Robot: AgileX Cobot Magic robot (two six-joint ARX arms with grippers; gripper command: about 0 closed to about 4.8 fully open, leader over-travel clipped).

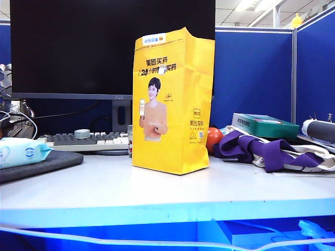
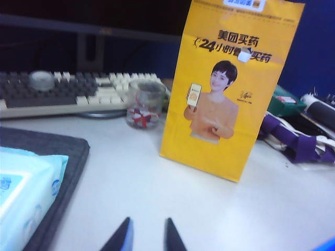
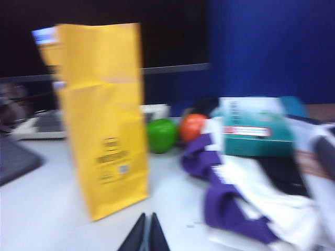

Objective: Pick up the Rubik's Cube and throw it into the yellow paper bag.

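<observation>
The yellow paper bag (image 1: 172, 104) stands upright near the middle of the table, printed with a woman in orange. It also shows in the left wrist view as the bag (image 2: 225, 94) and in the right wrist view as the bag (image 3: 104, 115). The Rubik's Cube is out of view in every frame. My left gripper (image 2: 148, 222) hovers well above the table in front of the bag, its tips apart with nothing between them. My right gripper (image 3: 148, 215) is shut and empty, well short of the bag. Neither gripper shows in the exterior view.
A clear glass cup (image 2: 144, 103) stands left of the bag, before a keyboard (image 1: 89, 140) and monitor (image 1: 104, 47). A wipes pack (image 1: 21, 151) lies on a dark mat (image 1: 47, 163) at left. At right: purple-white cloth (image 1: 272, 149), green box (image 1: 264, 125), orange ball (image 1: 213, 138), green apple (image 3: 161, 135).
</observation>
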